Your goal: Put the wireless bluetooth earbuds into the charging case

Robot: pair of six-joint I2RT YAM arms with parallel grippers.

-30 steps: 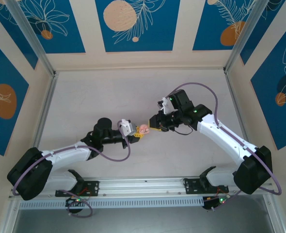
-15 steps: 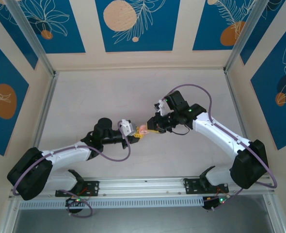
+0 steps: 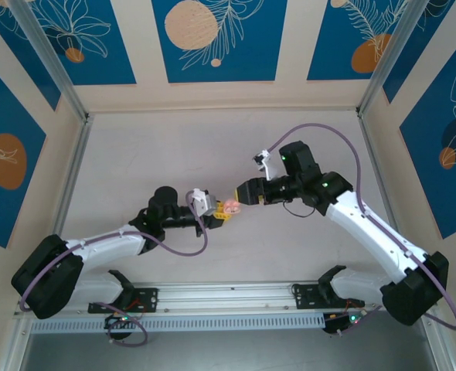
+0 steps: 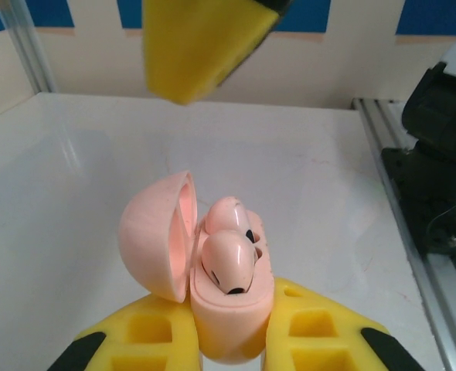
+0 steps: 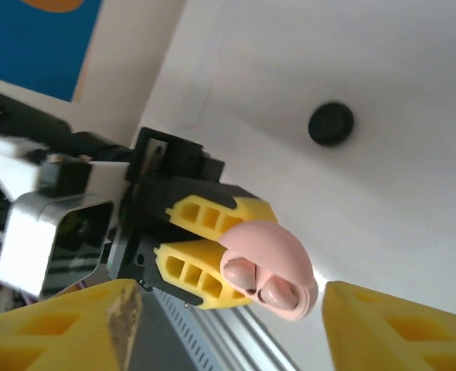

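Blue panels printed with pale leaves and orange discs wall in a white surface [image 3: 174,154], and a metal rail [image 3: 228,294] runs along its near edge. From the lower left corner the left arm [image 3: 104,243] reaches toward the middle. There the left pincer [image 3: 220,212] is clamped on a pink charging case [image 3: 230,206].

In the left wrist view that pincer's yellow fingers [image 4: 147,340] press the case's base [image 4: 220,332] from both sides. The lid [image 4: 154,232] stands hinged open on the left of the base. Two pale pink earbuds [image 4: 226,259] sit in the base, one nearer the camera and one just behind it, touching or nearly so. The nearer one shows a small dark spot at its lower end. A blurred yellow finger of the other arm hangs at the top of this view, apart from the case.

Just right of the case in the overhead view is the right pincer [image 3: 238,199], its jaws apart and nothing between them. From the right wrist, its two yellow fingers [image 5: 58,325] stand wide at the bottom corners. The open case lies beyond the gap between them, touching neither. Farther back in that view a small black round object [image 5: 331,124] lies alone on the surface, well apart from the case. The right arm [image 3: 367,224] runs back to the lower right corner.
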